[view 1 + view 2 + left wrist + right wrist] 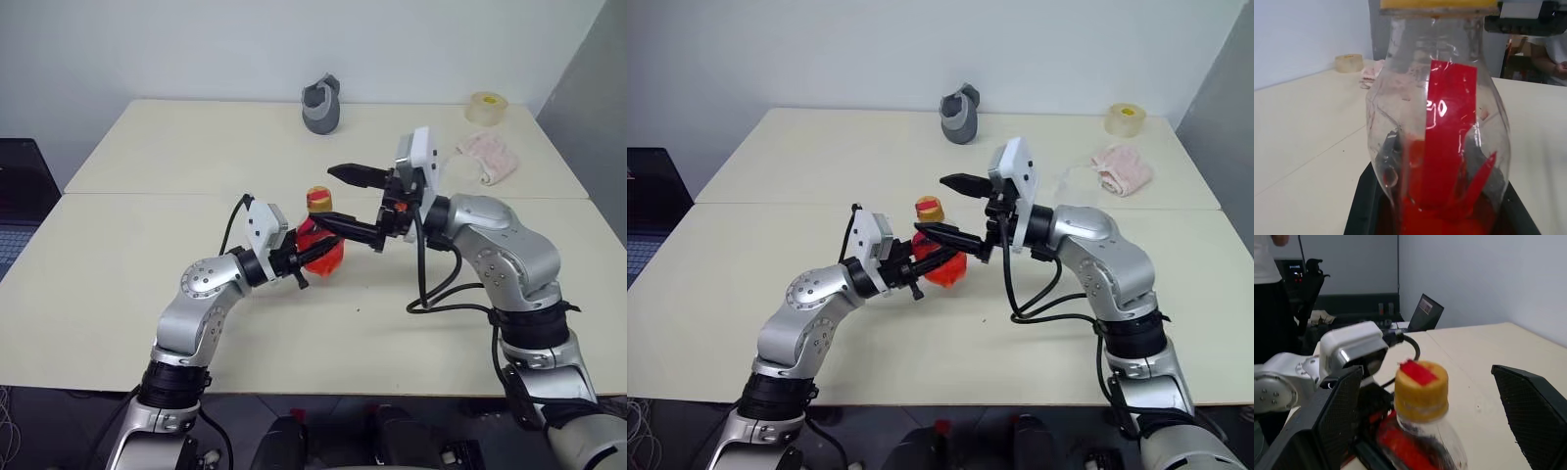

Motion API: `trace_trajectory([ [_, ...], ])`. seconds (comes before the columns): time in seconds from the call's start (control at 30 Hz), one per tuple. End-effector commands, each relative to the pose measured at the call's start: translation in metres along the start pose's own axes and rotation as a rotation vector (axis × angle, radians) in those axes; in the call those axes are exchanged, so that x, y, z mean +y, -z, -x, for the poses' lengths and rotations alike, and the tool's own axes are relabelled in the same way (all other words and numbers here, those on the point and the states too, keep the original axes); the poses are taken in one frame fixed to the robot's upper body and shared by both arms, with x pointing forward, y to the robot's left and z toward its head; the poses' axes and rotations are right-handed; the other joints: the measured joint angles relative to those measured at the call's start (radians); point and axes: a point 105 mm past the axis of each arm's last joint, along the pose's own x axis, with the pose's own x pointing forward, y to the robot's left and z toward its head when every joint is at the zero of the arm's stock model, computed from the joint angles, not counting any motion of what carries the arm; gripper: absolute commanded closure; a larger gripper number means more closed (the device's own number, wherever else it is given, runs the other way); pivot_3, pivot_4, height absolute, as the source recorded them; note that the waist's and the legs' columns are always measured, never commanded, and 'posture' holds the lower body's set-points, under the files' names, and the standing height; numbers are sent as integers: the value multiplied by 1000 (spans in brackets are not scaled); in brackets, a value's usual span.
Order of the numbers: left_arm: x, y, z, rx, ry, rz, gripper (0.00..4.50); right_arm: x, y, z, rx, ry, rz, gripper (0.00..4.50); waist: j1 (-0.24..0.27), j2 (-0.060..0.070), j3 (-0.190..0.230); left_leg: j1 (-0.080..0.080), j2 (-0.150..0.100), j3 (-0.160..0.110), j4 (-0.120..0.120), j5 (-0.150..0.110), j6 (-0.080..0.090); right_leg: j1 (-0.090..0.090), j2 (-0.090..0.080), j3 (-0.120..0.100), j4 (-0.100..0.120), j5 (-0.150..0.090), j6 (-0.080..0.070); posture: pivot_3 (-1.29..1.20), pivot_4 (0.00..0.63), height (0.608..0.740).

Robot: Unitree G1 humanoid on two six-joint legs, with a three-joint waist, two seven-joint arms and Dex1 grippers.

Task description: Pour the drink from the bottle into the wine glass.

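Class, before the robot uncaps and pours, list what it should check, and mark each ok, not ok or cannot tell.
1. Left gripper clamped on the bottle: ok.
2. Bottle upright, red drink low in it: ok.
3. Cap off for pouring: not ok, it is on.
4. Right gripper open, one finger either side of the cap: ok.
5. Wine glass within reach: cannot tell.
6. Grey cup, tape roll and cloth far from the arms: ok.

looks like a lab or test room. plain white walls (196, 49), two pale tables (118, 274) pushed together, a laptop (1425, 313) and electronics rack (1300, 274) behind, tape roll (486, 107) lying about.
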Motion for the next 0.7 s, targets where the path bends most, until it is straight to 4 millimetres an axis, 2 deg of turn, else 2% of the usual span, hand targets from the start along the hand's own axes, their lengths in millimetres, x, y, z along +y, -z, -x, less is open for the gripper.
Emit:
trace_trajectory([
  [0.03,-3,-14,-3,-51,21,-43,3480,-3,-13,-8,-41,16,52,26,1,0,0,0,0,0,0,0,0,0,0,0,0,0,0,0,150,740],
  [0.2,-3,-15,-3,-54,15,-42,3480,-15,-10,-11,-21,74,98,26,1,0,0,0,0,0,0,0,-1,0,0,0,0,0,0,0,150,740],
  [0.4,-4,-14,-1,-52,6,-38,3480,-29,-6,-2,15,151,128,26,1,0,0,0,0,0,0,0,0,0,0,0,0,0,0,0,150,740],
  [0.6,-5,-13,2,-46,4,-32,3480,-34,-7,22,51,182,88,26,1,0,0,0,0,0,0,0,0,0,0,0,0,0,0,0,150,740],
  [0.7,-3,-12,4,-40,1,-33,3480,-38,-3,43,98,203,81,26,2,0,0,0,-1,0,0,-1,1,0,-1,0,0,0,0,0,150,740],
])
